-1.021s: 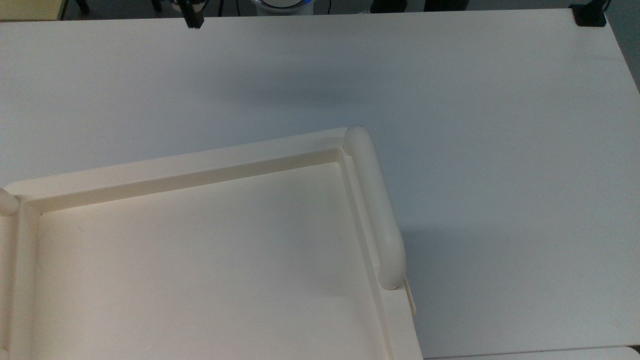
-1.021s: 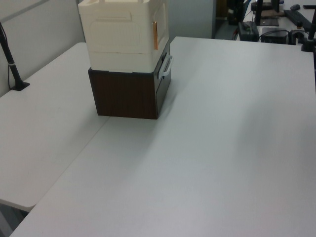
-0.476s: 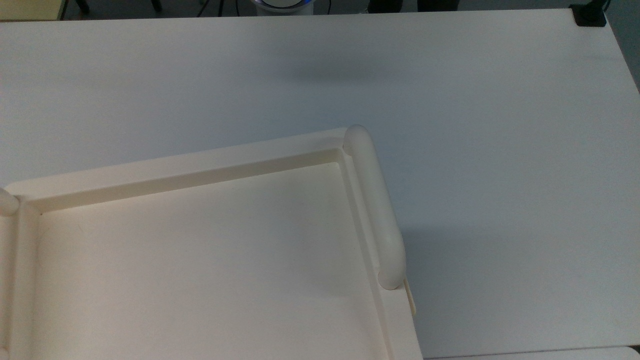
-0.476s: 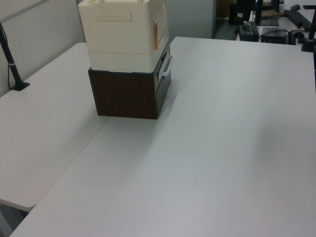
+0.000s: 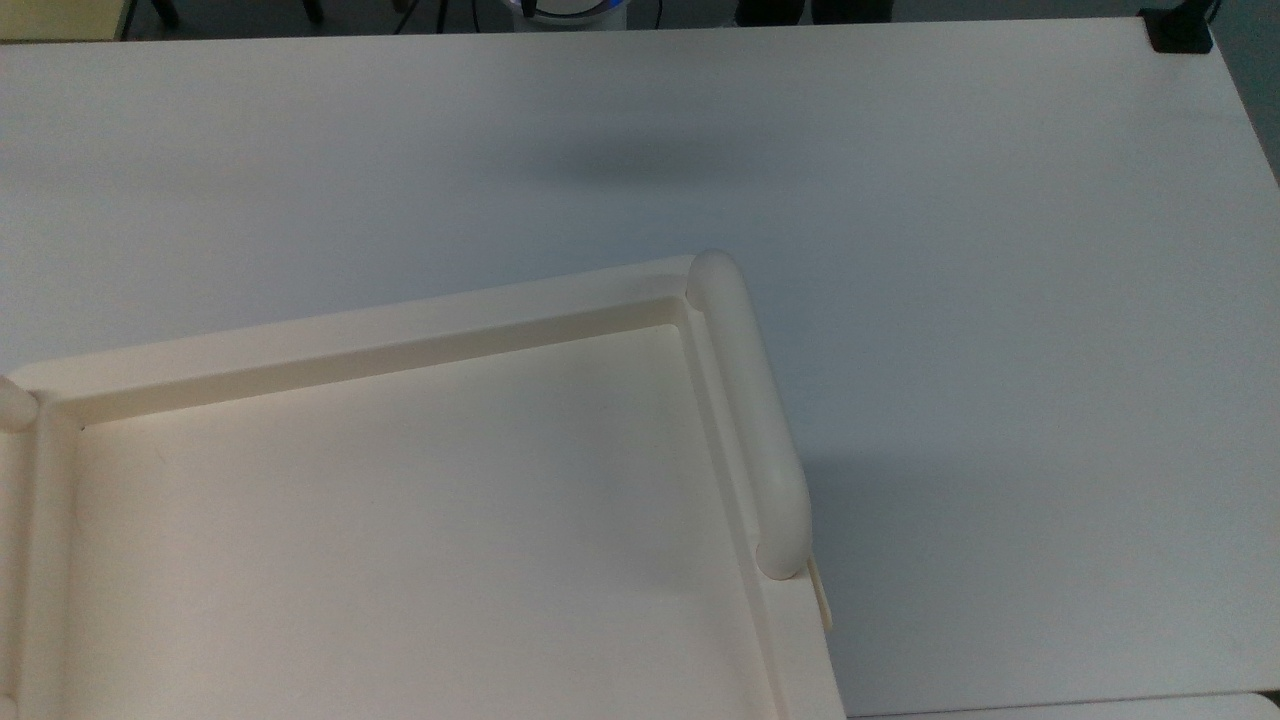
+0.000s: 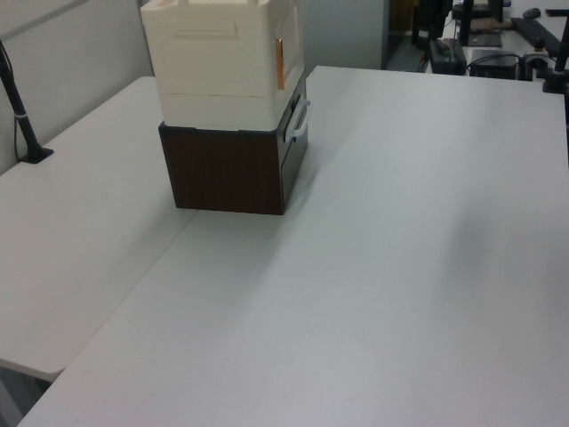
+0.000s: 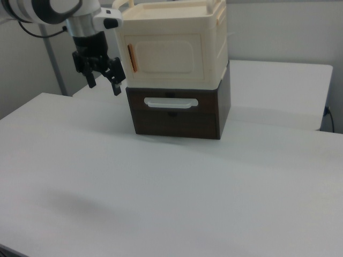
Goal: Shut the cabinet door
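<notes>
White table [image 7: 161,187]; right view: gripper [image 7: 104,83] open beside cabinet door [image 7: 166,58].

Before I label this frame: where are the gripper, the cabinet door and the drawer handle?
gripper [image 7: 104,81]: right view, between its fingertips.
cabinet door [image 7: 167,58]: right view, recessed face.
drawer handle [image 7: 171,103]: right view, bar's middle.

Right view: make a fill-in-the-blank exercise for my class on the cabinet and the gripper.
1. In the right view, the gripper is to the ____ of the cabinet door.
2. The cream cabinet stands on a dark ____ drawer unit.
3. The drawer handle is ____.
Missing words: left; brown; white.
</notes>
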`<act>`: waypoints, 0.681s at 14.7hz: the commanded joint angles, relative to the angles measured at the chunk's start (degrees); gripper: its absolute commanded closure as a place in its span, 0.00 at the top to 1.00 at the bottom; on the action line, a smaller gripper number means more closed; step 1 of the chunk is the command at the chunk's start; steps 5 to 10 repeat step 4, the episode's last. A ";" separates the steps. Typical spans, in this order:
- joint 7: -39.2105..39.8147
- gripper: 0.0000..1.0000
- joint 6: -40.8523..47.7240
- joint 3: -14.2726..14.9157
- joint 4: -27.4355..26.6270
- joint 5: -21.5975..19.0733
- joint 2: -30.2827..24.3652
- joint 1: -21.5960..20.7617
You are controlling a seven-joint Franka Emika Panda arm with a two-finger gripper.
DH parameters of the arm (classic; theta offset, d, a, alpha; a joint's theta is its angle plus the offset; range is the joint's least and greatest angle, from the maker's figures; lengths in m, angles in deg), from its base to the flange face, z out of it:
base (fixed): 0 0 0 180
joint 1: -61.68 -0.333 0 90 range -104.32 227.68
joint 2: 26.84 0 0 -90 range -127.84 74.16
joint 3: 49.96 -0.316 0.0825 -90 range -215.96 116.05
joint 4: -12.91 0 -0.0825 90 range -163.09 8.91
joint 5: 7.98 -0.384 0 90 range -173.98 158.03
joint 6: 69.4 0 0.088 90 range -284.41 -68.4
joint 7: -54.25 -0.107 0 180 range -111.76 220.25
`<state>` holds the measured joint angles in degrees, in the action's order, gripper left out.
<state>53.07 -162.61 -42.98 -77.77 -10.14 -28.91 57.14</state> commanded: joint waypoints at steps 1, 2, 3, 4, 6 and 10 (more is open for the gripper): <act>1.44 1.00 -1.80 -0.30 -0.20 1.89 0.93 0.32; 1.53 1.00 -1.80 -0.47 -0.20 2.07 0.85 0.41; 1.44 1.00 -1.71 -0.56 -0.20 2.16 0.85 0.32; 1.44 1.00 -1.71 -0.56 -0.20 2.16 0.93 0.32; 1.44 1.00 -1.71 -0.56 -0.20 2.16 0.93 0.32; 1.44 1.00 -1.71 -0.56 -0.20 2.16 0.93 0.32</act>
